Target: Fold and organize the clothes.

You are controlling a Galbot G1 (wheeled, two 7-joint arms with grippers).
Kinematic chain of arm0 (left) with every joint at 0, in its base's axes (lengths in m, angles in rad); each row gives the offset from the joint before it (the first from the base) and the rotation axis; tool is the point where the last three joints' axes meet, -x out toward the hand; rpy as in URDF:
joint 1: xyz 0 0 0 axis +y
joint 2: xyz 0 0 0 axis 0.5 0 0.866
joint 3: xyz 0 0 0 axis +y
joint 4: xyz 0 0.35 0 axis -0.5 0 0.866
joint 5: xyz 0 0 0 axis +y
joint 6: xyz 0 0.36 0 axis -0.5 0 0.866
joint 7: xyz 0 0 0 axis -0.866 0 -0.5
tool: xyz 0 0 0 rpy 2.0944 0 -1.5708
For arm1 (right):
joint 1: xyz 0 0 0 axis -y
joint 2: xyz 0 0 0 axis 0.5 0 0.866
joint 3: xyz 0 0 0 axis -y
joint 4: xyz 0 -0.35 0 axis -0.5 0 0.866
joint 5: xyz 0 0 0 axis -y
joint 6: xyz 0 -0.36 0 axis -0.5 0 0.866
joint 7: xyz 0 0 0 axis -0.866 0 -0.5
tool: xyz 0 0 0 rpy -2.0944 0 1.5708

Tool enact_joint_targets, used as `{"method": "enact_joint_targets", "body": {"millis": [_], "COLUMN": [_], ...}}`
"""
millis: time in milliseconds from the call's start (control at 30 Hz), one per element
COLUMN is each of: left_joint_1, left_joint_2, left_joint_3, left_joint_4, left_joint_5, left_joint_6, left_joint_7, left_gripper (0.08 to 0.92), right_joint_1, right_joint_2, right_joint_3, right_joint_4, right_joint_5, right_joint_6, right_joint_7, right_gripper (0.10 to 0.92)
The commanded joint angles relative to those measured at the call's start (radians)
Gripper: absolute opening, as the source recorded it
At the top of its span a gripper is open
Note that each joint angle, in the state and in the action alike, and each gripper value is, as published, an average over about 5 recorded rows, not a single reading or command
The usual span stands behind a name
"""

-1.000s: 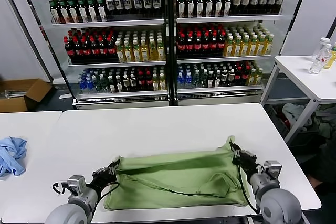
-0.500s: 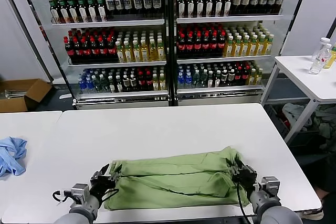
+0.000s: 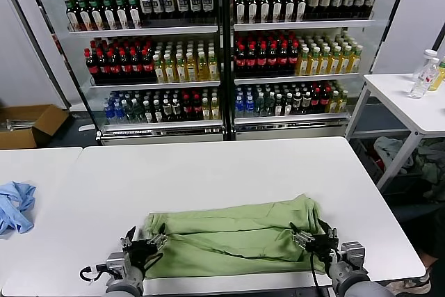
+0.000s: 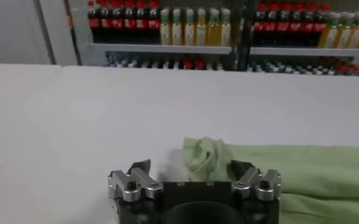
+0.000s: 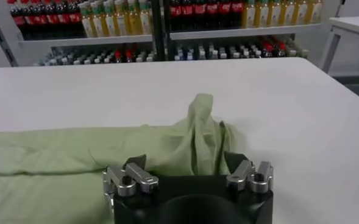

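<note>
Shirt (image 3: 233, 236) between both open pincers

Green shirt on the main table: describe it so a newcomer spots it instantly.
Start at the big white table in front of the drinks fridge. Along its near edge lies the green shirt, folded into a long band between the left gripper and right gripper, both with jaws open. It is the only green cloth; the blue cloth lies on the side table.

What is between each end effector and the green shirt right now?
Nothing visible. The left end effector sits open at one end of the green shirt, and the right end effector sits open at the other end, with only bare white table around them.
</note>
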Motion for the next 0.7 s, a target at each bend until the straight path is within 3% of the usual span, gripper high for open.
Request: {"method": "enact_joint_targets", "body": {"millis": [33,433,567,700], "left_joint_1": [0.028,0.048,0.035,0.001], "left_joint_2": [-0.056,-0.036,0.007,0.083], "left_joint_3": [0.022,-0.027,-0.086,-0.242], "left_joint_4": [0.035,0.004,-0.021,-0.031], "left_joint_5": [0.005,-0.189,-0.197,-0.228], "left_joint_6": [-0.042,-0.088,-0.098,-0.090], "left_joint_7": [-0.039,0.088,0.113,0.135], "left_gripper": [0.727,0.363,0.233,0.128], "right_joint_1": [-0.010,0.005,0.014,0.027], "right_joint_2": [0.001,-0.010,-0.010,-0.013], "right_joint_3": [0.000,0.005,0.000,-0.011], "right_joint_4": [0.007,0.003,-0.004,-0.008], "right_joint_5": [-0.008,0.016,0.023,0.028], "right_joint_6": [-0.002,0.024,0.030,0.038], "right_joint_7": [0.006,0.029,0.034,0.030], "right_gripper": [0.822,0.823,0.823,0.823]}}
